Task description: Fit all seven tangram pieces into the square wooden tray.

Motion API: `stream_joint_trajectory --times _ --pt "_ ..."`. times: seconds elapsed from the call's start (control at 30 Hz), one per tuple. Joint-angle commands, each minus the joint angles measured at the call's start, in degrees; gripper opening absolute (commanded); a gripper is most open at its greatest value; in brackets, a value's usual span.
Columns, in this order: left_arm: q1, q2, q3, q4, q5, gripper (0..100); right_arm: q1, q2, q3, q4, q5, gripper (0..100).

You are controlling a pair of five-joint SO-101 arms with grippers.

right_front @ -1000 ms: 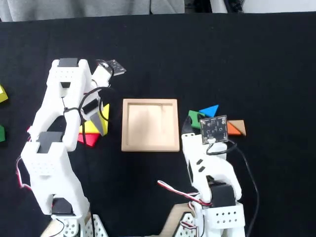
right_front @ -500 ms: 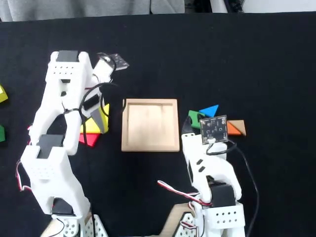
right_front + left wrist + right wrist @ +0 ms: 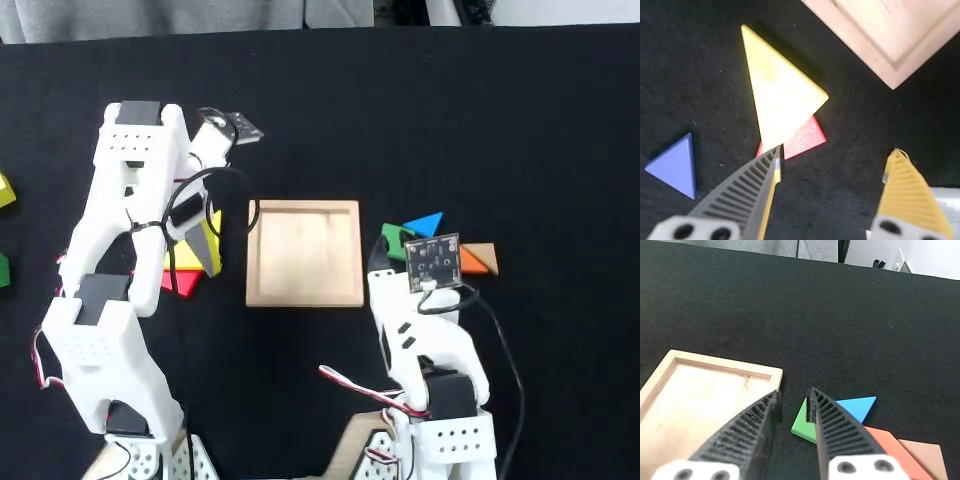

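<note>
High view: you have the tray at the middle of the black tabletop, its floor bare wood. At its 9 o'clock the left arm leans over a yellow triangle. A red piece pokes out at that triangle's 7 o'clock. At the tray's 3 o'clock, near its side, lies a cluster: a green piece, a blue triangle, an orange piece and a tan piece. The right arm rises from 5 o'clock, and its wrist board covers part of that cluster.

Left wrist view: your left end effector is released, jaws spread wide with only tabletop between them. The grey finger has its tip over the spot where the yellow triangle overlaps the red piece; you cannot tell whether it touches. A violet-blue triangle lies apart from both, and a corner of the tray shows beyond the yellow triangle.

Right wrist view: your right end effector stands slightly parted, a narrow gap, grasping nothing. One fingertip is just beside the tray's corner, and the other partly hides the green piece. The blue triangle, orange piece and tan piece lie to the right of the green piece.
</note>
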Motion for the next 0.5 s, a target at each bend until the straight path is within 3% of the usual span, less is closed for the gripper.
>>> stream_joint_trajectory --times 0.0,0.47 --pt "0.75 -2.11 -1.45 0.35 2.46 38 -0.79 -4.62 -0.22 0.44 0.35 9.9" --pt "-1.80 3.25 -2.59 -6.95 2.55 39 -0.79 -4.62 -0.22 0.44 0.35 9.9"
